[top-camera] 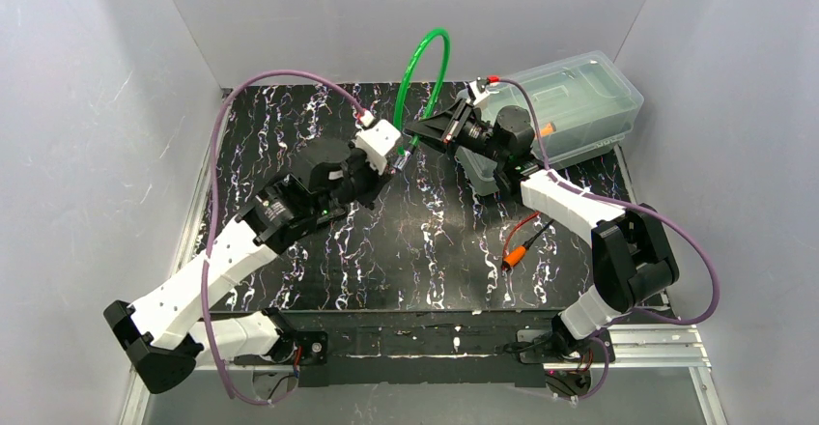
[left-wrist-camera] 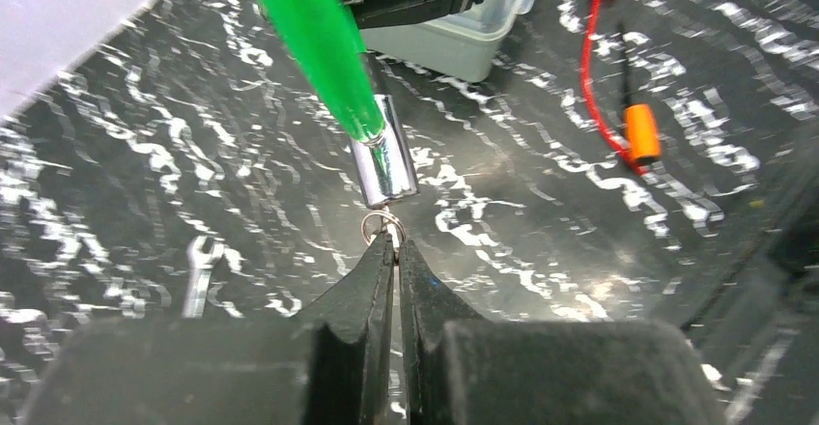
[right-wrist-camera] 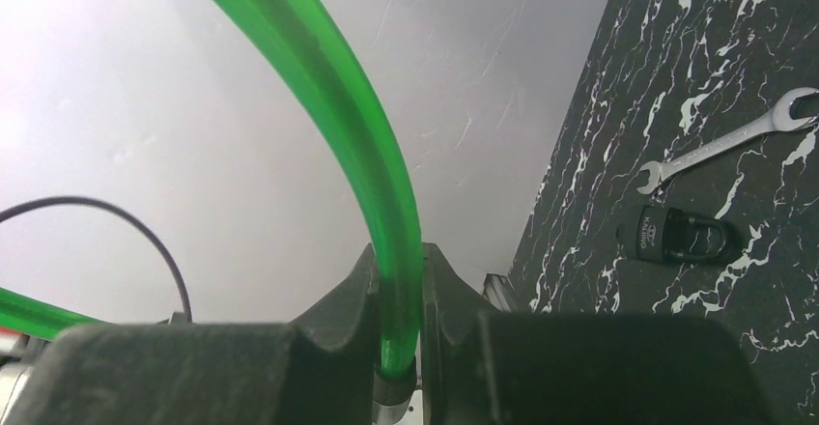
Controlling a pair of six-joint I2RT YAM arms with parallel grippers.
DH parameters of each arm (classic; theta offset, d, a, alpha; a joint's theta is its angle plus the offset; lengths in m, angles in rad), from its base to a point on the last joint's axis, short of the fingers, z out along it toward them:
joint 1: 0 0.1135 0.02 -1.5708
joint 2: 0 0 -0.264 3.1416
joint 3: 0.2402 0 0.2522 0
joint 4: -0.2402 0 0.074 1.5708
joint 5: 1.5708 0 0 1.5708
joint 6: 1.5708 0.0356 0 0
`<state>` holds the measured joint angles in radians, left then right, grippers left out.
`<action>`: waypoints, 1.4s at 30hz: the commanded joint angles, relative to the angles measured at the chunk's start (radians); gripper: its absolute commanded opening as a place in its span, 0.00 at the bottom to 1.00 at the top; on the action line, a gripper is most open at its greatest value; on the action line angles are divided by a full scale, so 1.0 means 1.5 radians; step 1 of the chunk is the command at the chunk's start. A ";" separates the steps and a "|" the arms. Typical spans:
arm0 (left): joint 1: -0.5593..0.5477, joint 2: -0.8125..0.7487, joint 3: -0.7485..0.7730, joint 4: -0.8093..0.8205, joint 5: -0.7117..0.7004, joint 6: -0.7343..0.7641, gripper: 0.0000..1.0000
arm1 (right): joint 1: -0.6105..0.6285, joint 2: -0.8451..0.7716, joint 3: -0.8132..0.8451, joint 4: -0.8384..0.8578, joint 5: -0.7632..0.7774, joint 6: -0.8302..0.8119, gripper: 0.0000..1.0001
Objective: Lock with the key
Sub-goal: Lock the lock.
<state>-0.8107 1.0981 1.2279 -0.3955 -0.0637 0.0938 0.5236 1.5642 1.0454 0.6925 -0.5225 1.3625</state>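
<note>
A green cable lock (top-camera: 426,57) loops up above the back of the table. My right gripper (top-camera: 426,127) is shut on the cable (right-wrist-camera: 338,87) just above its metal end, the cable running between the fingertips (right-wrist-camera: 398,261). In the left wrist view the cable (left-wrist-camera: 309,39) ends in a shiny silver lock cylinder (left-wrist-camera: 386,159). A small key ring (left-wrist-camera: 373,224) hangs at the cylinder's lower end. My left gripper (left-wrist-camera: 396,244) is shut on the key there, and its fingers hide most of the key. From above, the left gripper (top-camera: 398,160) sits just below and left of the right one.
A clear plastic box (top-camera: 570,97) stands at the back right, behind the right arm. A red lead and an orange-handled screwdriver lie right of centre on the black marbled mat. A small wrench (right-wrist-camera: 729,140) and a black padlock (right-wrist-camera: 681,235) lie on the mat.
</note>
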 commanded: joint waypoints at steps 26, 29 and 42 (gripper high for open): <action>0.220 0.015 0.002 0.008 0.427 -0.330 0.57 | -0.001 -0.034 0.010 0.093 -0.023 0.015 0.01; 0.219 0.030 0.002 0.014 0.432 -0.343 0.58 | -0.001 -0.033 0.009 0.100 -0.024 0.017 0.01; 0.213 0.048 -0.033 0.059 0.474 -0.404 0.26 | 0.000 -0.027 0.004 0.128 -0.028 0.027 0.01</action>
<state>-0.4877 1.1809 1.2064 -0.3607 0.5838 -0.4691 0.5232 1.5639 1.0421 0.7453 -0.5552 1.3814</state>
